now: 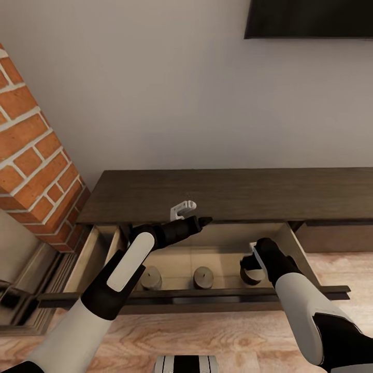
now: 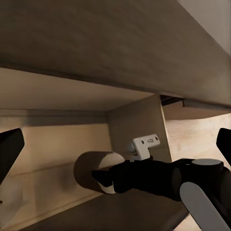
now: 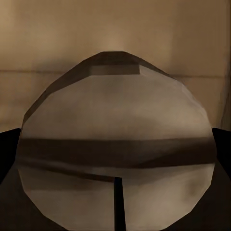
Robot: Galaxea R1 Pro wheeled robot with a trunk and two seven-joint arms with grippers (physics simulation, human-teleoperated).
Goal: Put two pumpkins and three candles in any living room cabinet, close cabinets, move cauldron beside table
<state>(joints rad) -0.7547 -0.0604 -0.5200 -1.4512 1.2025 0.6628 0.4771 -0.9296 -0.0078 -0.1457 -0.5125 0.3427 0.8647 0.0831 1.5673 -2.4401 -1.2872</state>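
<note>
1. Where the right gripper (image 1: 252, 265) dips into the pulled-out drawer (image 1: 217, 298) of the cabinet (image 1: 233, 194), its black fingers sit either side of a stubby grey candle (image 3: 115, 149); they look closed on it, though contact is hard to confirm.
2. The left gripper (image 1: 203, 221) hovers at the drawer's back edge under the dark wood top, fingers spread and holding nothing.
3. Two more candles, one (image 1: 151, 278) and another (image 1: 203, 277), stand upright and apart on the pale drawer floor, with free floor between them.
4. The drawer's dark front rail runs just ahead of all three.
5. A red brick pillar (image 1: 36, 166) flanks the cabinet's left end; a plain grey wall (image 1: 171, 103) rises behind.
</note>
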